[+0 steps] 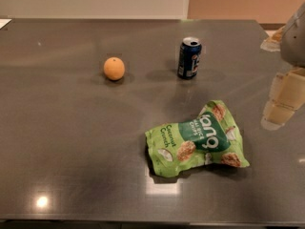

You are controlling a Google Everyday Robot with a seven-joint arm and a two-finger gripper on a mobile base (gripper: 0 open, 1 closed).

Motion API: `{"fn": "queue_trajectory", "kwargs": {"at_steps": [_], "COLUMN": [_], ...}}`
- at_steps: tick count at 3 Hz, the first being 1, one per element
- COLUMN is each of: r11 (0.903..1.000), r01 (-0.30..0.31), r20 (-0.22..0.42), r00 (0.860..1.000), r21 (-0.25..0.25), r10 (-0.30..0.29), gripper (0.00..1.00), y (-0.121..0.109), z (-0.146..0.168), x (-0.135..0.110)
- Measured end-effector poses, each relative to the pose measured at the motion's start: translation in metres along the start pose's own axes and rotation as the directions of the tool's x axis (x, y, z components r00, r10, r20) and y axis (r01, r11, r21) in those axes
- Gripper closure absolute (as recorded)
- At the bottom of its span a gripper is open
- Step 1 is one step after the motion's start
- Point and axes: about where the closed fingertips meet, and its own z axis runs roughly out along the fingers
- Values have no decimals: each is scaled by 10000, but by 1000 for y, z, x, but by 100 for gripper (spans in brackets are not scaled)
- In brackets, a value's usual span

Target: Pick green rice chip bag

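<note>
The green rice chip bag (198, 140) lies flat on the dark grey table (71, 137), right of centre and near the front edge. It is crinkled lime green with a dark green label, white lettering and pictures of round beige chips. My gripper (281, 101) is at the right edge of the view, above the table and to the right of the bag, apart from it. Its pale blocky fingers (275, 114) point down and hold nothing.
A dark blue soda can (189, 57) stands upright behind the bag. An orange (114, 68) sits to the can's left. The table's front edge runs along the bottom of the view, and a pale wall stands behind the table.
</note>
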Motion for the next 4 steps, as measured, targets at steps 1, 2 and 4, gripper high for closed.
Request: {"fn": "queue_trajectory", "kwargs": {"at_steps": [1, 2, 4], "r11": [10000, 9976, 9598], "r01": [34, 573, 2253], "r20": [-3, 79, 654], "r00": [10000, 9983, 9739], "r21": [25, -382, -1675], "r10": [-34, -570, -2172], "gripper": [0, 0, 0], "y": [0, 6, 36], "z": [0, 10, 51], "x": [-1, -16, -54]}}
